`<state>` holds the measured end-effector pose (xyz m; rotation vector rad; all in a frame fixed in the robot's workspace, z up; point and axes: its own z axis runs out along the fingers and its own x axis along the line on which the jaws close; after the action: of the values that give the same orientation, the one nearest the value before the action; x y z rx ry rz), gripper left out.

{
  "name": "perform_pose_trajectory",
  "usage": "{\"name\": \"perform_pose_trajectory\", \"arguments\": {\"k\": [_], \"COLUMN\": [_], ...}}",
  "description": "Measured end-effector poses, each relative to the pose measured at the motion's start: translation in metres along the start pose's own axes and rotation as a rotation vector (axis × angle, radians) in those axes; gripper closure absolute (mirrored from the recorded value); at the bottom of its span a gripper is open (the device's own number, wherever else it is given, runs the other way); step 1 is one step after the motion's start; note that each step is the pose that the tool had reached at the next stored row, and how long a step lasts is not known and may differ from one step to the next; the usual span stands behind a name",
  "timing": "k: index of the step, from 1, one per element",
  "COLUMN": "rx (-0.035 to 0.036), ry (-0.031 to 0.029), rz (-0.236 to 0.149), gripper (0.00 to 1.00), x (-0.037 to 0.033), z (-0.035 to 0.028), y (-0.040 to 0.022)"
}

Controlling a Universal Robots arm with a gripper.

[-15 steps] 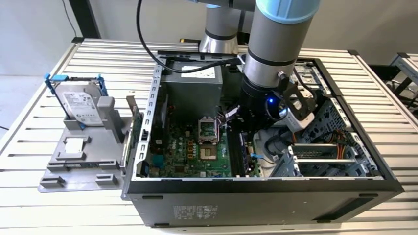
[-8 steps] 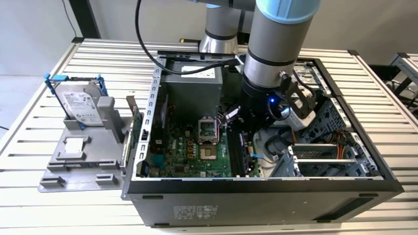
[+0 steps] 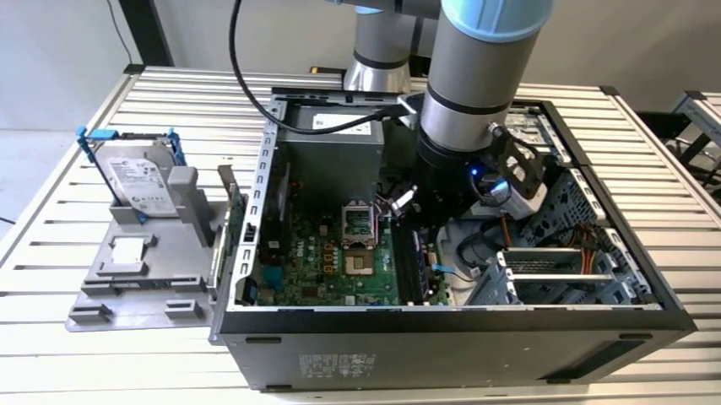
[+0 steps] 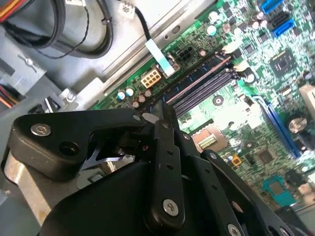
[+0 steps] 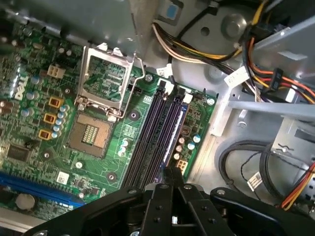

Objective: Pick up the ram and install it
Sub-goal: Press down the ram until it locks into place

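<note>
black fingers of my hand press together on the ram, which stands edge-on in the motherboard slots beside the cpu socket, inside the open computer case on the counter.

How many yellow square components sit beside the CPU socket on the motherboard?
3 yellow square components, stacked in a line beside the CPU socket in the first wrist view: one at an end, one in the middle, one at the other end. Others may be hidden.
</note>
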<state>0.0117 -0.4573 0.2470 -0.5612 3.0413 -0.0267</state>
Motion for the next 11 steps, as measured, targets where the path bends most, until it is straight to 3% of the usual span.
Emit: {"name": "perform_pose_trajectory", "arguments": {"k": [6, 11], "rx": [-0.0033, -0.004], "ry": [-0.0021, -0.003], "rz": [-0.106, -0.172], "gripper": [1.0, 1.0], "x": [0.0, 0.0], "z": [0.0, 0.0], "y": [0.0, 0.0]}}
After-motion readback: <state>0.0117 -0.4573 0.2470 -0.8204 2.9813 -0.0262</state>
